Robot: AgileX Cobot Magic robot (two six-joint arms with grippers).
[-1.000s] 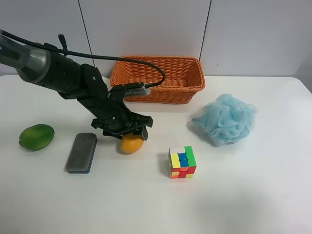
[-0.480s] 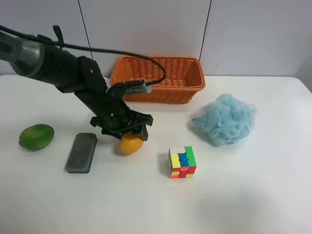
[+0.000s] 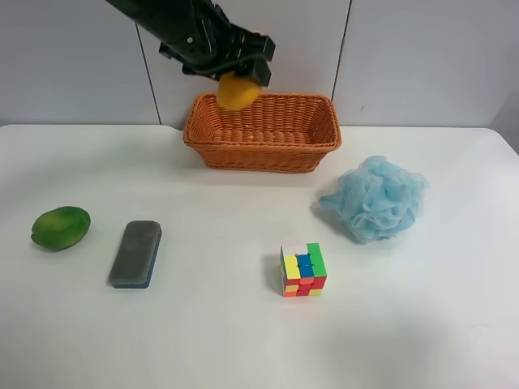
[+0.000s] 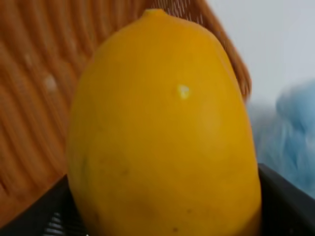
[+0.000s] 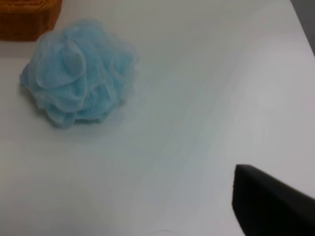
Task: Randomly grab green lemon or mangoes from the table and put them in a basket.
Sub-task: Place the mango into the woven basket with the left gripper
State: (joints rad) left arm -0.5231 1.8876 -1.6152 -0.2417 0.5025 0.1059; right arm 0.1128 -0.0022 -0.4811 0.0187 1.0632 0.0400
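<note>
The arm at the exterior high view's left carries the yellow-orange mango [image 3: 237, 91] in its gripper [image 3: 240, 77], held in the air above the left part of the wicker basket [image 3: 312, 146]. In the left wrist view the mango [image 4: 162, 132] fills the picture between the black fingers [image 4: 283, 196], with the basket's weave [image 4: 34, 98] behind it. The green lemon [image 3: 61, 228] lies on the table at the far left. In the right wrist view only one dark corner of the right gripper [image 5: 268, 204] shows; its jaws are out of sight.
A grey eraser block [image 3: 136, 253] lies beside the green lemon. A colourful puzzle cube [image 3: 302, 269] sits in the middle front. A fluffy light-blue mesh ball [image 3: 375, 198] sits right of the basket and also shows in the right wrist view [image 5: 78, 91].
The left arm has lifted the mango off the table beside the eraser and carried it up and back, over the basket. Nothing else has moved.
</note>
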